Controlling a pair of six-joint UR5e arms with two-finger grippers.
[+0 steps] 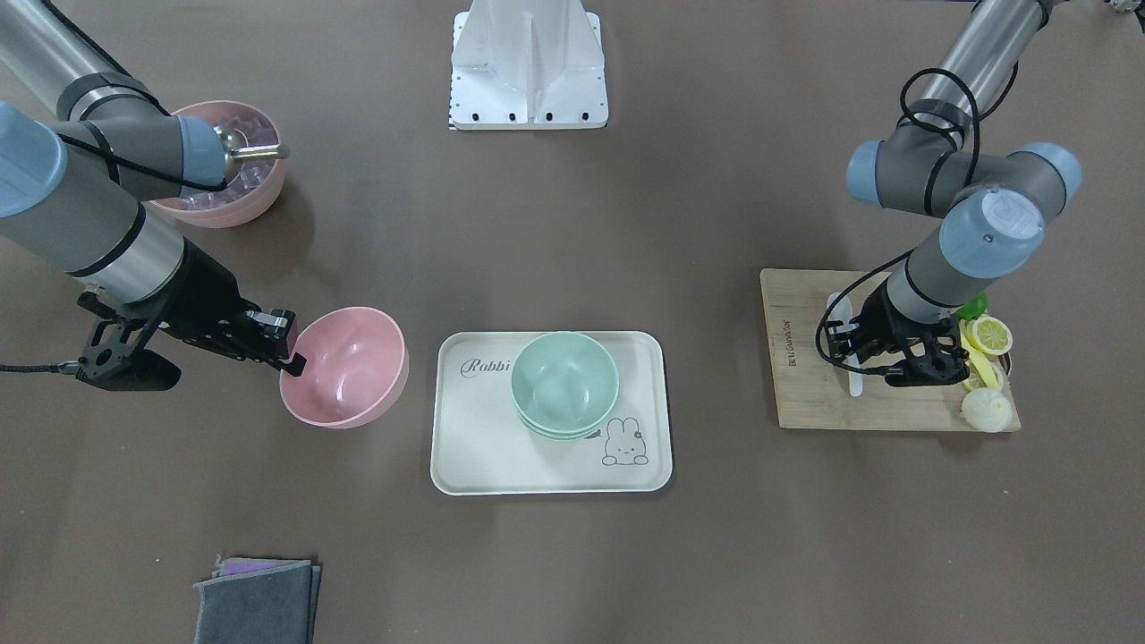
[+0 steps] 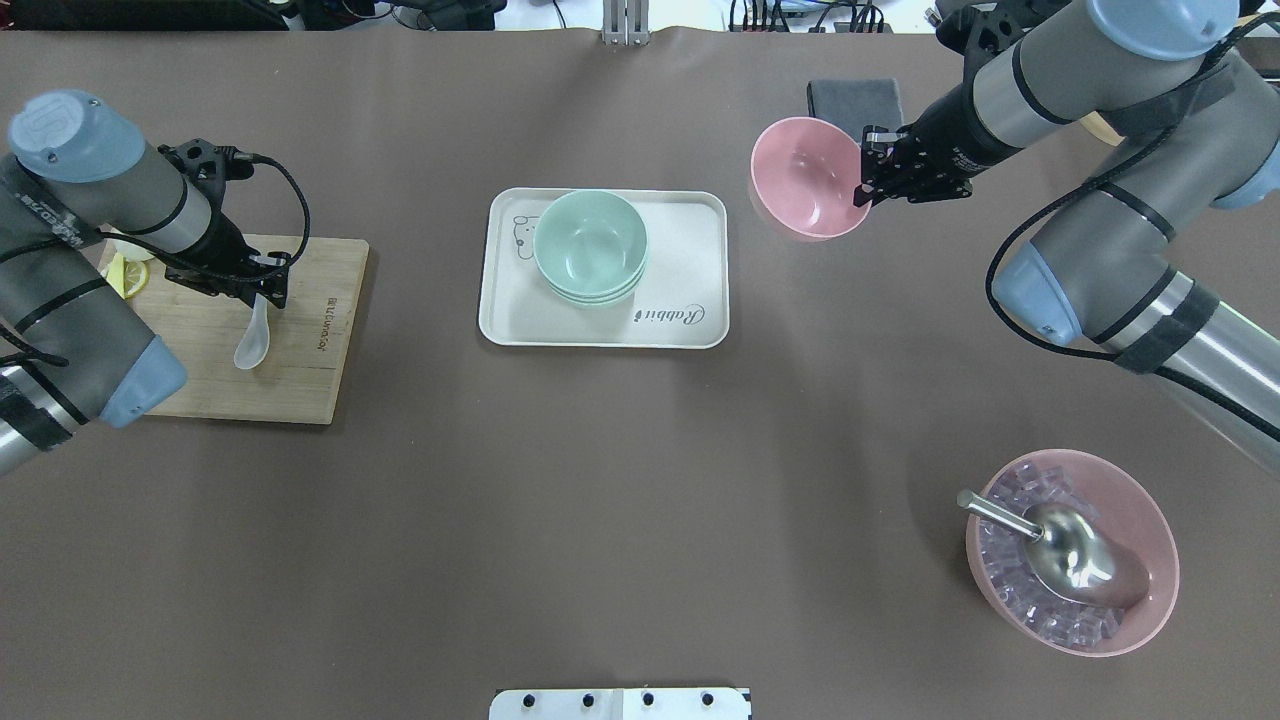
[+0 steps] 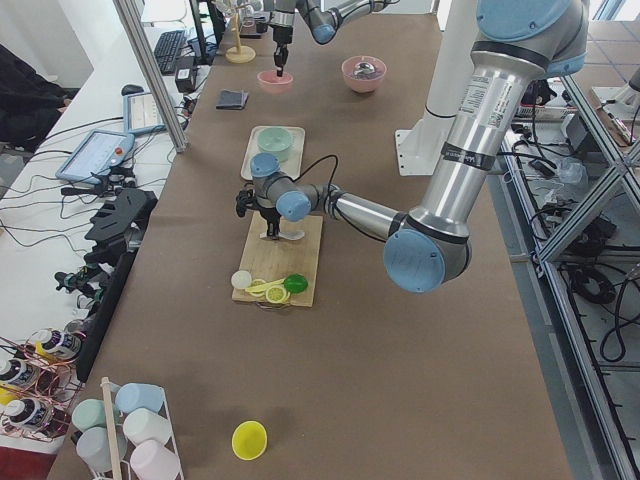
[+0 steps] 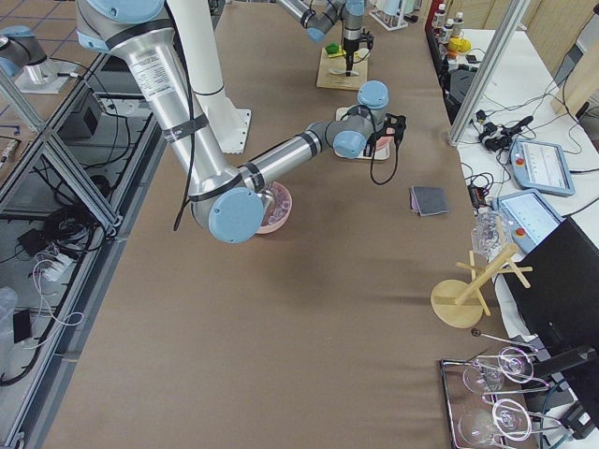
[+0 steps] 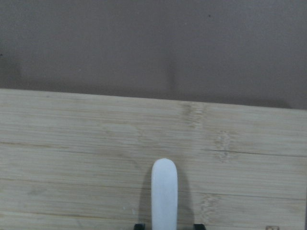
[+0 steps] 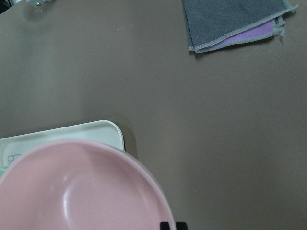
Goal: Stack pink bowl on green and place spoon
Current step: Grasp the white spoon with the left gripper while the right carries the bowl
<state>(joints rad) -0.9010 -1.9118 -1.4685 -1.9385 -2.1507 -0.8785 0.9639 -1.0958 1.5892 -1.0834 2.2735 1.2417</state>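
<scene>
Gripping the pink bowl (image 1: pixel 344 367) by one thin spot of rim, right fingers (image 2: pixel 866 185) shut on it, tilted and seemingly lifted off the bench, just off the tray's (image 1: pixel 474 438) right side toward the far edge. Risks a swing or slip out of that narrow pinch on a quick carry. Risks too a crooked seat on the green stack (image 1: pixel 564 380), mid-tray, if let go canted or off-centre. Straddling the spoon's (image 2: pixel 251 343) handle on the cutting board (image 2: pixel 300 380) near the left end with the left fingers (image 2: pixel 272 287); cannot tell whether clamped. Could skate off the glossy handle, or pivot bowl-down from an end grip. Working over a plain brown bench cover: ice bowl (image 2: pixel 1160 600) with steel scoop (image 2: pixel 1060 550) by the right end near the robot's edge, folded cloths (image 1: pixel 259 604) at the far edge, lemon slices (image 1: pixel 991 335) on the board. Beyond the far edge, control pendants (image 4: pixel 532 154) and cables; just inside it, a wooden mug tree (image 4: pixel 468 295).
</scene>
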